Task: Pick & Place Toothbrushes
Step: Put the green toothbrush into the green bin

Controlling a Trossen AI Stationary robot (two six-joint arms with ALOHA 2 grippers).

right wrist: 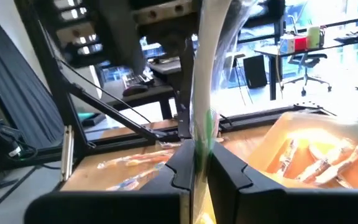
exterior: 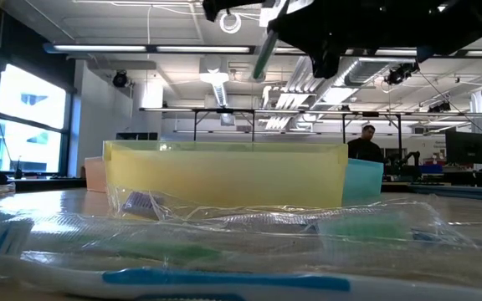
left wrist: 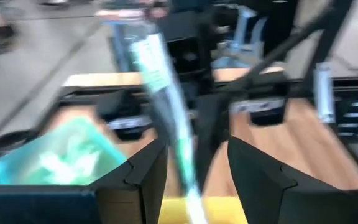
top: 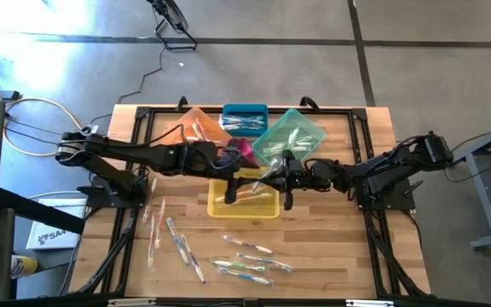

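Note:
A toothbrush in a clear wrapper, whitish with a green accent, stands nearly upright above the yellow bin. My right gripper is shut on it and reaches in from the table's right. My left gripper comes from the left and is open. The same toothbrush passes through its gap, and no touch shows. In the low view the toothbrush hangs high over the bin. Several loose toothbrushes lie flat on the near part of the table. My right gripper pinches the toothbrush's shaft at its green part between its two fingers. The fingers lie about level, come from the table's right and cross the shaft. The toothbrush is lifted clear, nearly upright, most of it rising above the fingers.
An orange bin, a blue bin and a green bin, each holding toothbrushes, stand behind the yellow bin. More toothbrushes lie at the near left. A black frame edges the table. A person is far behind.

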